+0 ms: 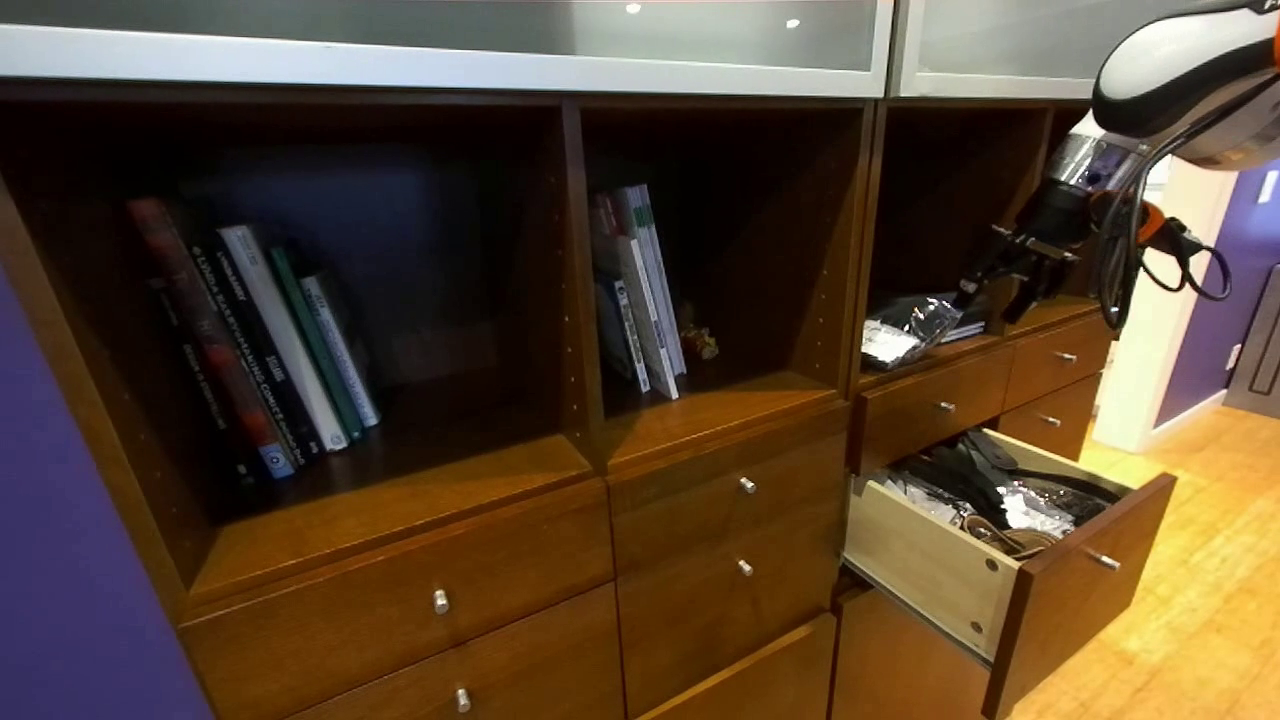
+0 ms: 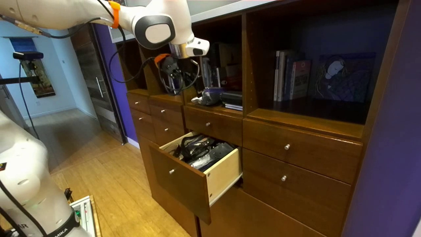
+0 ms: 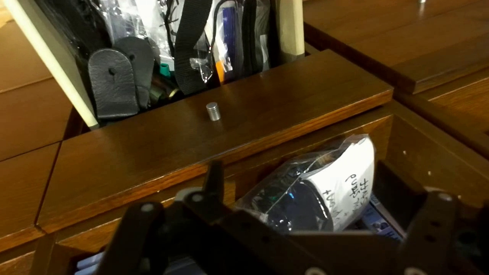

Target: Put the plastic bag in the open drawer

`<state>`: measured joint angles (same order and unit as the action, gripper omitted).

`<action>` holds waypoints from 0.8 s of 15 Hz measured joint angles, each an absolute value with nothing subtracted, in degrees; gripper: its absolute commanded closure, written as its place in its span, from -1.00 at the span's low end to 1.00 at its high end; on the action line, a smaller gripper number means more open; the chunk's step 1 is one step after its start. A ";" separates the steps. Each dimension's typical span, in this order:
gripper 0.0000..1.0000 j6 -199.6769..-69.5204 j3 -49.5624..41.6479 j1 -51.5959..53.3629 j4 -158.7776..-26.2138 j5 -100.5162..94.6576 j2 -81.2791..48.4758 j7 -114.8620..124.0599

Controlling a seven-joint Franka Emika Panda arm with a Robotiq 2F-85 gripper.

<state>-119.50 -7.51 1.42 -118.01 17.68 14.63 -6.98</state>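
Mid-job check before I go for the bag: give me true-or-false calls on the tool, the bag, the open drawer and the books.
1. The tool is open. True.
2. White paper with handwriting shows at the plastic bag. True.
3. The open drawer has a metal knob on its front. True.
4. The bag is already in the open drawer. False: it lies on the shelf, higher than the drawer.
5. The open drawer holds nothing. False: a black strap and clear plastic packaging are inside.
6. Every book lies flat. False: several books lean in a compartment.
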 measured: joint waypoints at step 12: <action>0.51 -119.49 -9.54 -1.41 -114.15 27.45 10.38 -6.98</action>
